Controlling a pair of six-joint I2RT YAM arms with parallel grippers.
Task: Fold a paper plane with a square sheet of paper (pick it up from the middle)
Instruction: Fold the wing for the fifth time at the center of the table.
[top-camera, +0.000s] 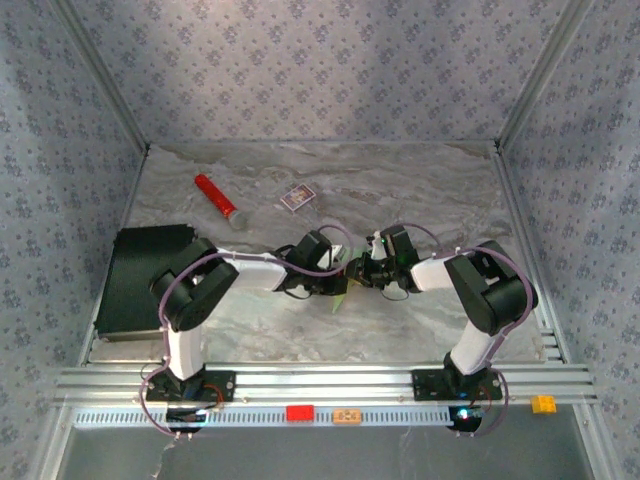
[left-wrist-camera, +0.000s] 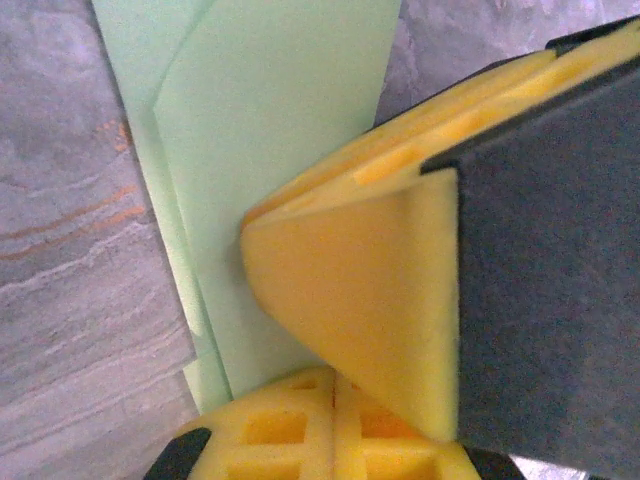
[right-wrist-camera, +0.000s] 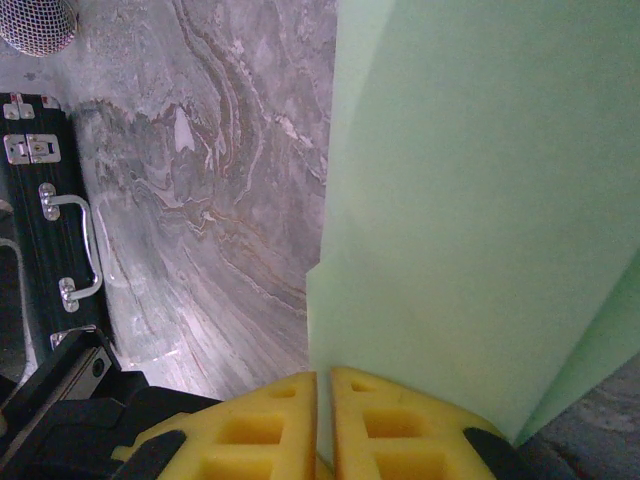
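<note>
**A:** anyone seeing where the paper is sitting?

**B:** it's being held up over the middle of the table, right where the two arms are meeting. It's showing a fold, with one flap lying over the other.

**A:** and the grippers, what are they doing?

**B:** the right gripper is opening by the paper's lower edge, fingers moving apart. The left gripper is pressing tight on the paper, and the right one's yellow finger is crowding in just beside it.
</note>
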